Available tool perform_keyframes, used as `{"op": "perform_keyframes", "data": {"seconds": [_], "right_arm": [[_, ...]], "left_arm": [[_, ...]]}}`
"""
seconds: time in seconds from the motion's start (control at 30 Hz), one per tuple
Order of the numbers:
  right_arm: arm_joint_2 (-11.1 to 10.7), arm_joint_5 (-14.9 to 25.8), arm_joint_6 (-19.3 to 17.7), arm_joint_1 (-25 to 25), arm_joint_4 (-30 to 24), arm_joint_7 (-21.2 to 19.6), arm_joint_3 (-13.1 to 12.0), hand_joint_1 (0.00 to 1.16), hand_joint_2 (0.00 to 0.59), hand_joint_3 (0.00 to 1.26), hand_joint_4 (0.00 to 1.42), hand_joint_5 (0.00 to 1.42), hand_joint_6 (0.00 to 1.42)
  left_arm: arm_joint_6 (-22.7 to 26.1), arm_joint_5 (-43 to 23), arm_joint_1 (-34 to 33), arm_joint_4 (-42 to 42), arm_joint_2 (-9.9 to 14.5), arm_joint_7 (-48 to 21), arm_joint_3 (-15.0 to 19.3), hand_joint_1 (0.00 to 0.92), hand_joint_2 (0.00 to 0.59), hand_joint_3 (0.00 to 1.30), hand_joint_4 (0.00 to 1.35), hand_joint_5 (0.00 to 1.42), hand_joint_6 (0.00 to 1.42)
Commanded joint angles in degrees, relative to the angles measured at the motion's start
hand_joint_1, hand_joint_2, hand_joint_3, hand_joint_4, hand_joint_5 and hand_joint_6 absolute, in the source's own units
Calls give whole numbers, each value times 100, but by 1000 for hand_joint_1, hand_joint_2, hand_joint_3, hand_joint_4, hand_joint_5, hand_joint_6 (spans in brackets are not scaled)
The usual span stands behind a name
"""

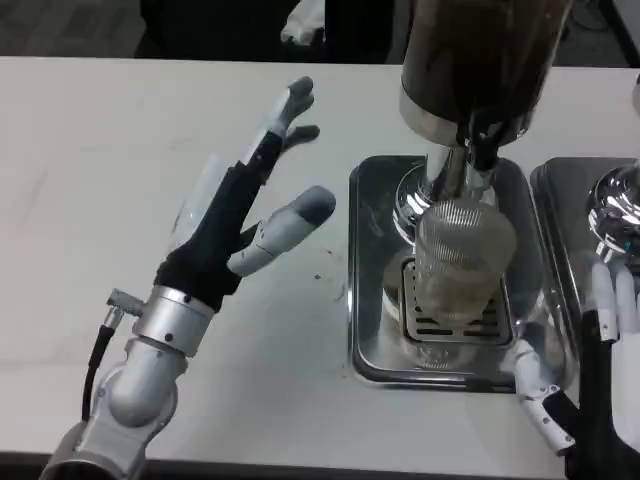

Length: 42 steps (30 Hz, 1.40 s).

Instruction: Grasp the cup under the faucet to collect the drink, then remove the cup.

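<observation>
Cup (462, 262): clear ribbed tumbler, seen upright on the slotted grate of the steel drip tray (372, 330); set directly beneath the faucet (487, 132) of the dark-filled drink dispenser (480, 50); a pale layer seems to sit in its lower part, though whether liquid is flowing cannot be told.

Left hand (248, 215): held above the bare white table (80, 200), well left of the tray; fingers are spread apart and nothing is held; the cup is not touched.

Right hand (590, 380): seen at the lower right corner, beside the tray's right rim; fingers are extended and no object is seen between them; the hand is cut by the frame edge, yet it is judged empty; it lies near the cup but apart from it.

Neighbouring fixture: a second chrome base (615, 205) on its own tray is seen at the right edge.

Step judged: grasp not yet made; cup judged still to be taken.

Risks: cup could be tipped off the grate if struck on one side by an approaching finger; ribbed clear wall may slip if squeezed weakly; drink could be spilled if the cup is lifted into the faucet or pulled out at a tilt; the right hand's approach could be caught by the raised tray rim.
</observation>
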Motion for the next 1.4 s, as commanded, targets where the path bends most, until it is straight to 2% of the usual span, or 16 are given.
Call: {"op": "perform_keyframes", "data": {"seconds": [0.03, 0.17, 0.3, 0.43, 0.57, 0.77, 1.07, 1.27, 1.4], "right_arm": [[-1, 107, -122, -137, -80, 89, -49, 262, 470, 20, 0, 0, 116], [-33, 176, -159, -229, 8, 151, -98, 267, 468, 16, 0, 0, 114], [-30, 222, -203, -259, 75, 160, -135, 283, 454, 10, 0, 0, 112], [-4, 245, -218, -248, 95, 117, -143, 287, 453, 6, 0, 0, 112], [59, 240, -202, -209, 96, 47, -135, 290, 450, 5, 0, 0, 112], [187, 222, -189, -87, 84, -98, -146, 294, 448, 4, 0, 0, 112], [330, 194, -166, -50, 127, -250, -90, 298, 448, 3, 0, 0, 112], [393, 250, -186, 6, 194, -334, -122, 299, 448, 3, 0, 0, 112], [394, 271, -211, -44, 257, -309, -95, 299, 450, 3, 0, 0, 112]], "left_arm": [[73, -813, 234, -792, 139, -1086, 190, 0, 24, 0, 0, 78, 41], [450, -1517, 298, -1492, 115, -1970, 281, 0, 45, 0, 0, 36, 39], [961, -2176, 148, -2042, -42, -2833, 347, 0, 52, 0, 0, 43, 34], [1256, -2282, -93, -2116, -148, -3335, 349, 0, 54, 0, 0, 48, 35], [1432, -2324, -398, -1925, -393, -3780, 352, 0, 55, 0, 0, 69, 43], [1319, -2125, -690, -1689, -612, -4081, 395, 0, 63, 6, 0, 105, 74], [1149, -1688, -1393, -510, -1026, -4145, 343, 0, 63, 47, 0, 113, 62], [862, -1568, -1207, -571, -1107, -4388, 244, 0, 73, 114, 0, 175, 114], [704, -1440, -1053, -785, -1031, -4430, 161, 0, 74, 130, 0, 182, 123]]}}
